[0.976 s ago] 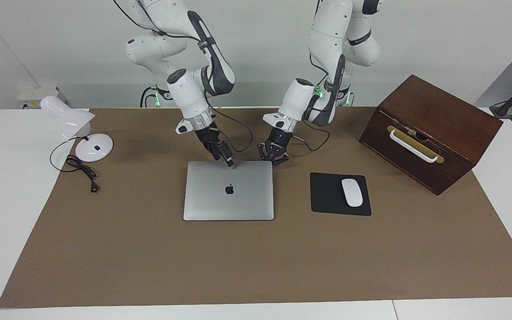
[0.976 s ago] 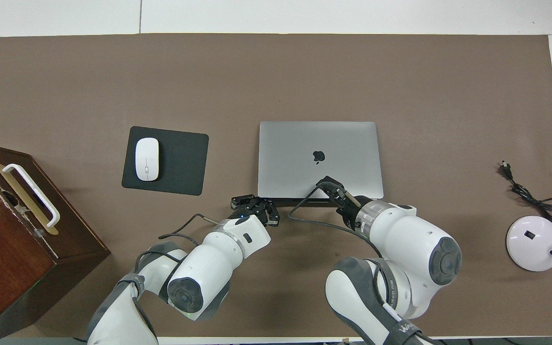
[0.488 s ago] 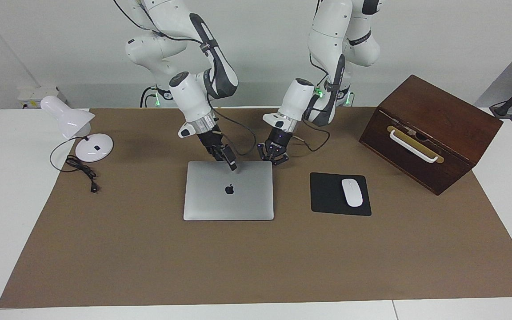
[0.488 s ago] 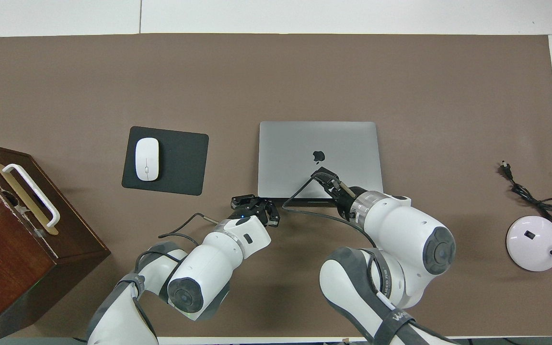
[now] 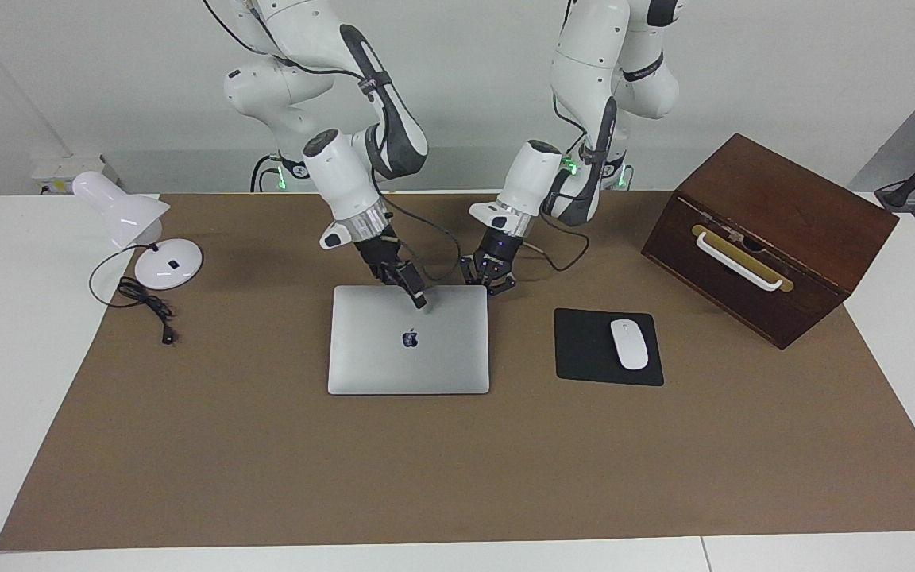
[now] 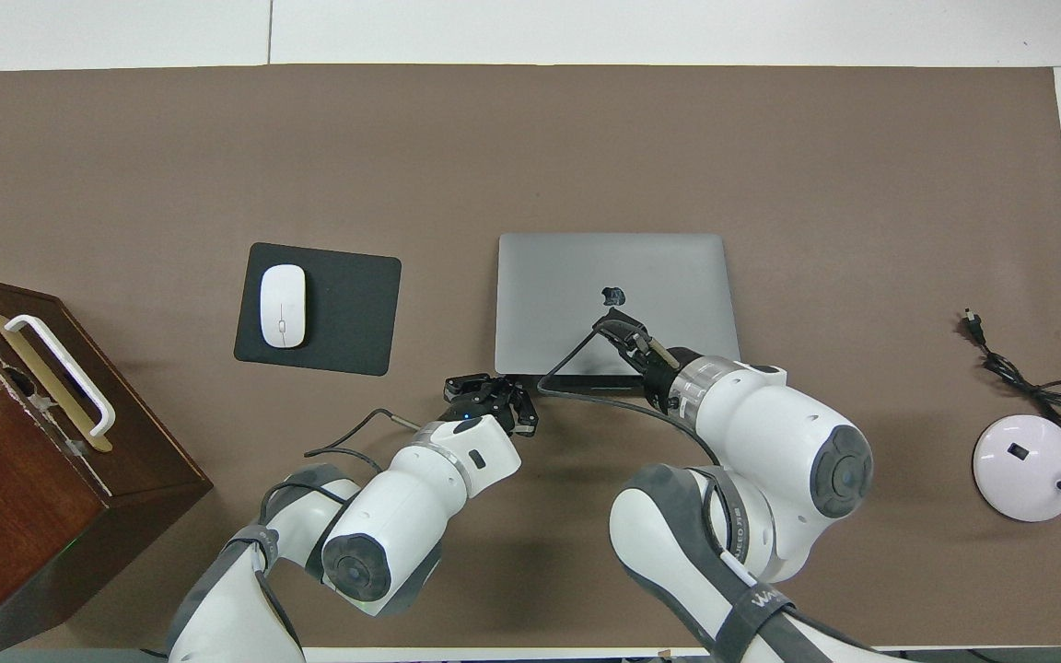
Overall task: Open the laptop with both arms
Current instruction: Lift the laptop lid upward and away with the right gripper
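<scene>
The silver-grey laptop (image 5: pixel 394 361) (image 6: pixel 577 276) lies mid-table on the brown mat, apple logo up. The lid edge nearest the robots is lifted slightly off the base. My right gripper (image 5: pixel 420 302) (image 6: pixel 606 324) reaches down at a slant and is wide open at that raised lid edge near its middle. My left gripper (image 5: pixel 492 287) (image 6: pixel 486 389) is shut and low, at the laptop's robot-side corner toward the left arm's end. I cannot tell whether it touches the base.
A black mouse pad (image 5: pixel 584 349) with a white mouse (image 5: pixel 629 343) lies beside the laptop toward the left arm's end. A wooden box (image 5: pixel 775 230) with a white handle stands past it. A white desk lamp (image 5: pixel 120 208) and its cord (image 5: pixel 148 306) sit at the right arm's end.
My right gripper has moved up and away from the robots, and the lid's robot-side edge has risen a little with it. The left gripper has hardly moved.
</scene>
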### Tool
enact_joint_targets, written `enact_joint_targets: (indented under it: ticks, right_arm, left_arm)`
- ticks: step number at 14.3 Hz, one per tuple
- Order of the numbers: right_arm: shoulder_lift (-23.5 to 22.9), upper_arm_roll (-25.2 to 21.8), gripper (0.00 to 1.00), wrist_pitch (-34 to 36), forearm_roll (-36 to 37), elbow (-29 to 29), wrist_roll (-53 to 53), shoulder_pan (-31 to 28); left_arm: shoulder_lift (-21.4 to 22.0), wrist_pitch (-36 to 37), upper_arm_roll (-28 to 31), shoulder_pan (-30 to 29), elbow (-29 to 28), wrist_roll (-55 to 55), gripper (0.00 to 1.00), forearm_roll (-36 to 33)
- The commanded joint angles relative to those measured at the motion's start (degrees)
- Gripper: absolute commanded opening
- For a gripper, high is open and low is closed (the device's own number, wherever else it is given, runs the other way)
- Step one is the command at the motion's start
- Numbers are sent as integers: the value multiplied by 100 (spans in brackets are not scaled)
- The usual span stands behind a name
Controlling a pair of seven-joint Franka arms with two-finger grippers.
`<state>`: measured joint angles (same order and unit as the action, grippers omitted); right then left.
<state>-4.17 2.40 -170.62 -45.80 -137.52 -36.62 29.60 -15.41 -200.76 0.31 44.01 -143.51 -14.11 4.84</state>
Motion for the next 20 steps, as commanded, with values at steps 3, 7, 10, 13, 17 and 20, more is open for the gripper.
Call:
enact_joint_targets:
  ticks: [3,7,10,13,17,20]
  right_arm:
    - [-269,7,99,-77,-87,436,304,-130]
    - [-330,7,99,-68,-87,551,313,-192]
    - [-365,7,99,-68,-87,647,313,-183]
    - [-462,7,99,-59,-87,858,304,-183]
    - [-611,7,99,-50,-87,1200,304,-218]
    - [-760,-2,100,-68,-87,1516,304,-253]
  left_arm:
    - [-683,1,171,126,183,154,0,113]
    - [-683,1,171,126,183,154,0,113]
    - [-683,1,171,126,191,154,0,113]
    - [-683,1,180,126,191,154,0,113]
    - [-683,1,198,126,191,154,0,105]
    - [-683,1,198,126,191,154,0,105]
